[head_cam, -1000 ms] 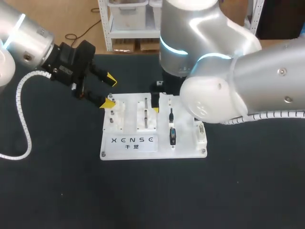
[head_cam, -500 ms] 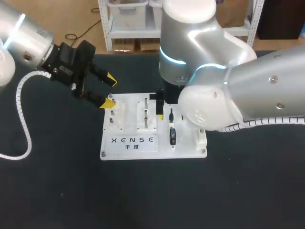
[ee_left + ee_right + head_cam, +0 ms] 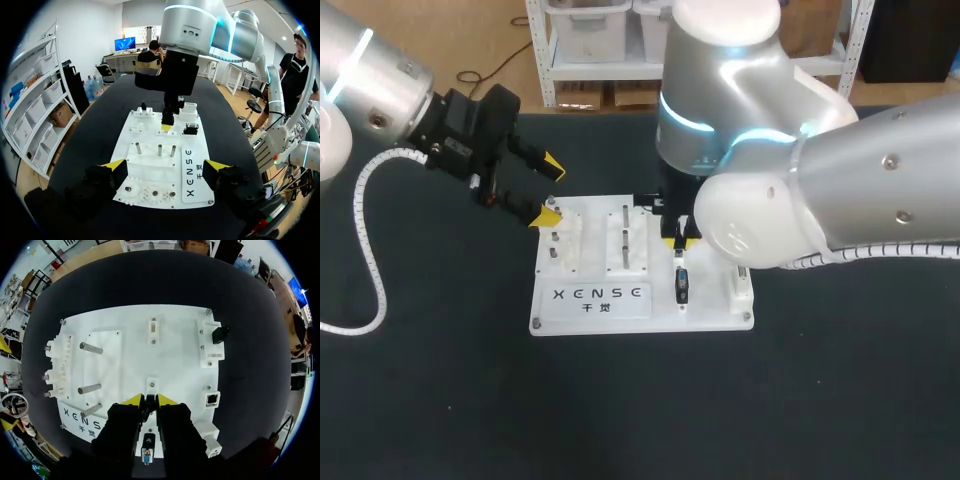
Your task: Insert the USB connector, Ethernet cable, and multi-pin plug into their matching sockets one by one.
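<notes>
Right hand (image 3: 149,401) points straight down at white board (image 3: 170,355).

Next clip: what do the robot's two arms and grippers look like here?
The left arm and right arm are thick, rounded silver-grey tubes with glowing cyan rings at the joints. A white ribbed cable hose loops off the left arm. The left gripper and right gripper are black and blocky with bright yellow tips.

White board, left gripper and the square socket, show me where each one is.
White board (image 3: 710,312): head view, bare front surface.
Left gripper (image 3: 549,189): head view, midway between its yellow tips.
Square socket (image 3: 212,399): right wrist view, its dark opening.
</notes>
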Available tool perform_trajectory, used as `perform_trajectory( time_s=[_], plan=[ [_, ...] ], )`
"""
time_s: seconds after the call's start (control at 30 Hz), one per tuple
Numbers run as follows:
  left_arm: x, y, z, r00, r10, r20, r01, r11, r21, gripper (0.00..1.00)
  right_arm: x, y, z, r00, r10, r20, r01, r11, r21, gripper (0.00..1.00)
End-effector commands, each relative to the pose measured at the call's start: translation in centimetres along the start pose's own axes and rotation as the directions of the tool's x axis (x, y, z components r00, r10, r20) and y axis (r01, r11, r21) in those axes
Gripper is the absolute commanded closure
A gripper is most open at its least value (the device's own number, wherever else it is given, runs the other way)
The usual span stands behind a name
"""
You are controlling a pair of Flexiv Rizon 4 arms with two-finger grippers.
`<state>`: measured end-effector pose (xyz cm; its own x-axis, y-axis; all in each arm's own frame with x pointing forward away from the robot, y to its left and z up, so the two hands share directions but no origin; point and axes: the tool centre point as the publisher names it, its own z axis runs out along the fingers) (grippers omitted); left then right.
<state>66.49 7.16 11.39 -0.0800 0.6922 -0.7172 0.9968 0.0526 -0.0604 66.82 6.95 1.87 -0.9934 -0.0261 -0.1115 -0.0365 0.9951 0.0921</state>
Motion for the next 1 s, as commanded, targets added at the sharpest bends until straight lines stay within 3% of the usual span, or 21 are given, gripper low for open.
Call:
perform_trajectory(
  time_s=[0.03,0.37,0.7,1.0],
  plan=[
    [0.1,-0.1,0.0,1.0,0.002,0.003,-0.002,1.0,-0.002,0.0,0.4,-0.6,-1.5,1.0,0.001,0.027,0.0,1.0,-0.007,1.0],
    [0.1,-0.1,0.0,1.0,0.002,0.003,-0.002,1.0,-0.002,0.0,0.4,-3.2,-3.9,0.997,0.007,0.075,-0.008,1.0,0.009,1.0],
    [0.1,-0.1,0.0,1.0,0.002,0.003,-0.002,1.0,-0.002,0.0,0.6,-6.5,-3.2,0.996,0.055,0.064,-0.058,0.997,0.046,1.0],
    [0.1,-0.1,0.0,1.0,0.002,0.003,-0.002,1.0,-0.002,0.0,0.2,-7.6,-2.4,0.996,0.074,0.058,-0.077,0.996,0.055,1.0]
  ],
)
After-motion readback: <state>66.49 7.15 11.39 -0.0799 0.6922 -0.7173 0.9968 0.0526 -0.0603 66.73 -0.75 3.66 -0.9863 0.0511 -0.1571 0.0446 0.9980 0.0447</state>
